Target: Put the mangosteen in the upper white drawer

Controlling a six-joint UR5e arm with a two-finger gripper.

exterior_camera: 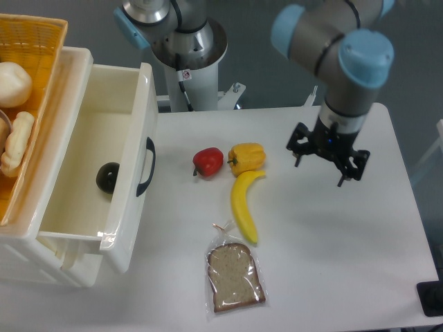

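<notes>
Already the mangosteen (107,177) lies inside the upper white drawer (131,104), on its floor close against the inner side of the front wall, just behind the black curved handle (146,167). The drawer stands pulled out, its front toward the middle of the table (332,263). On the far side of the drawer from the handle, a woven yellow basket (34,41) rests on the cabinet, with pale bread-like pieces (14,111) in it.

Out from the drawer's front, near the handle, sits a red round fruit (208,161), and touching or just beside it a yellow bell pepper (247,157). A banana (245,205) curves away from the pepper, farther from the drawer. Below the banana lies a slice of bread in a clear bag (235,276).

Well apart from the drawer, beyond the pepper, the gripper (328,164) hangs over bare table, its fingers spread and holding nothing.
</notes>
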